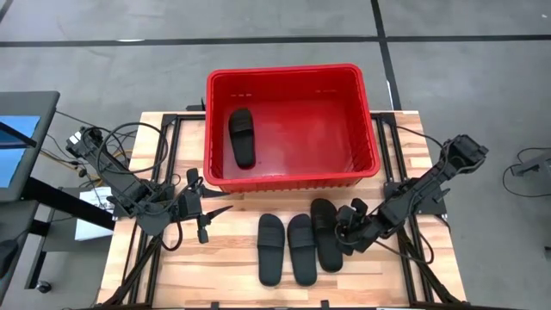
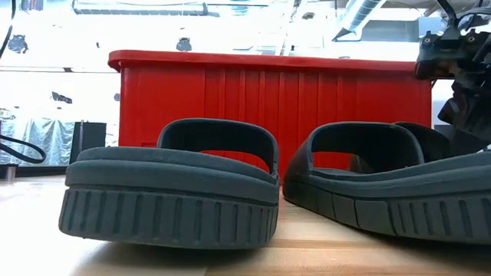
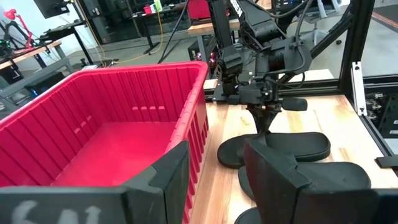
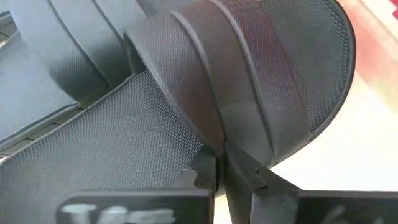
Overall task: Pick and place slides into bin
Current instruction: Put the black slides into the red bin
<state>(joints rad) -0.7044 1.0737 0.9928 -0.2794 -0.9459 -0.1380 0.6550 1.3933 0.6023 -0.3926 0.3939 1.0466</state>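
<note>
The red bin (image 1: 362,120) stands at the table's far middle, with one black slide (image 1: 242,138) lying flat on its floor at the left. Three more black slides lie side by side on the table in front of the bin: a left one (image 1: 271,250), a middle one (image 1: 300,248) and a right one (image 1: 326,234). My right gripper (image 1: 344,231) is shut on the right slide's strap. My left gripper (image 1: 207,209) is open and empty, left of the slides and near the bin's near-left corner. My right gripper pinches the right slide's wide strap (image 4: 219,140) between its two fingers, at the strap's side end close to where it meets the sole. The fingers (image 3: 264,127) point down onto it, slanting in from the table's right. The slide's sole (image 3: 280,148) looks to lie on the table.
The bin's near wall (image 2: 268,115) rises just behind the slides. Black frame rails (image 1: 405,258) run along the table's left and right sides. Bare wood (image 1: 224,267) shows left of the slides, in front of the bin.
</note>
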